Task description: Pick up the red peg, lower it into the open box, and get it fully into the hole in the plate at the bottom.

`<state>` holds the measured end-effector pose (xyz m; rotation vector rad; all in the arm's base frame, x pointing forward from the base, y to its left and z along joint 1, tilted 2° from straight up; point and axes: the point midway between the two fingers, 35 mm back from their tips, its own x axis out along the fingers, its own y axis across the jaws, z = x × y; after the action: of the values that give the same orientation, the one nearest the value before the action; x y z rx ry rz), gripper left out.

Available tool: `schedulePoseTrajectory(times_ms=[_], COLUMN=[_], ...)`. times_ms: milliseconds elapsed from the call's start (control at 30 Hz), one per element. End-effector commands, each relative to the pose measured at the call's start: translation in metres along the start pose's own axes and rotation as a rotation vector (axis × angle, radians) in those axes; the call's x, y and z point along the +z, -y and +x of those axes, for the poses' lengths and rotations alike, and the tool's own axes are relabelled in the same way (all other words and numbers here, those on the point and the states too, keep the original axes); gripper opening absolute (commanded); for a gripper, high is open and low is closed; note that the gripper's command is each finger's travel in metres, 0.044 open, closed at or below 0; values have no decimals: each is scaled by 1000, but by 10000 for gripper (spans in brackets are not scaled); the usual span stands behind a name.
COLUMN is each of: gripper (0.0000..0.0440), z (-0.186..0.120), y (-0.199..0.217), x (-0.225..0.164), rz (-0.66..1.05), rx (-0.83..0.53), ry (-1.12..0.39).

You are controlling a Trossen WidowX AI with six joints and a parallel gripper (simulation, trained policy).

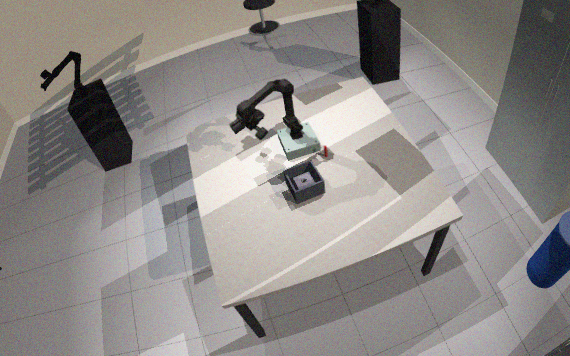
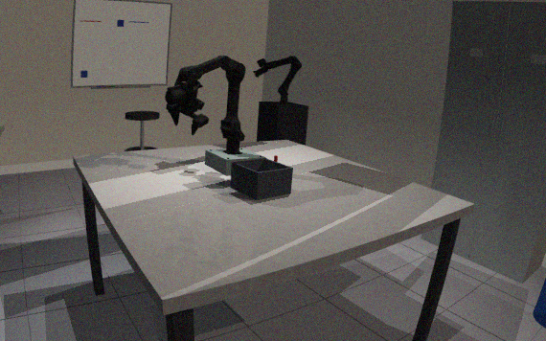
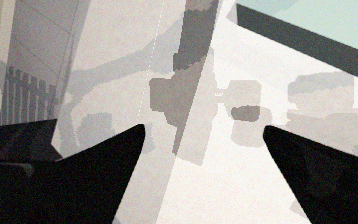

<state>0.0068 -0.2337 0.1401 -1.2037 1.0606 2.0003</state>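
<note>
The red peg (image 1: pixel 325 151) (image 2: pixel 276 158) stands upright on the table, beside the pale green arm base and behind the open box as the exterior camera sees it; its lower part is hidden there. The dark open box (image 1: pixel 313 191) (image 2: pixel 258 184) sits on the table in front of the base. The light plate (image 1: pixel 310 177) with its dark hole shows at the box's bottom in the top view. My gripper (image 2: pixel 185 128) (image 3: pixel 202 130) is wide open and empty, high above the table on the far side of the base from the peg. Peg and box are outside the wrist view.
The pale green base block (image 1: pixel 299 146) (image 3: pixel 350 25) carries the arm and stands between the gripper and the peg. The table (image 1: pixel 269 240) (image 2: pixel 219 239) has strong light bands and shadows. A second arm on a black pedestal (image 1: pixel 101 130) (image 2: pixel 283 122) stands away from the table.
</note>
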Motion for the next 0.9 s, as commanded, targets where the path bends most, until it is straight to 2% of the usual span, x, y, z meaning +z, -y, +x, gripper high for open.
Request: schedulePoseTrajectory(times_ms=[0,433,867], gripper=[440,440,440], z=[-14,-64,-104], y=[12,71,133], x=[-4,-14,2], rz=[-91,-502,-921], rx=[12,88,169], ry=[-49,-228,-388])
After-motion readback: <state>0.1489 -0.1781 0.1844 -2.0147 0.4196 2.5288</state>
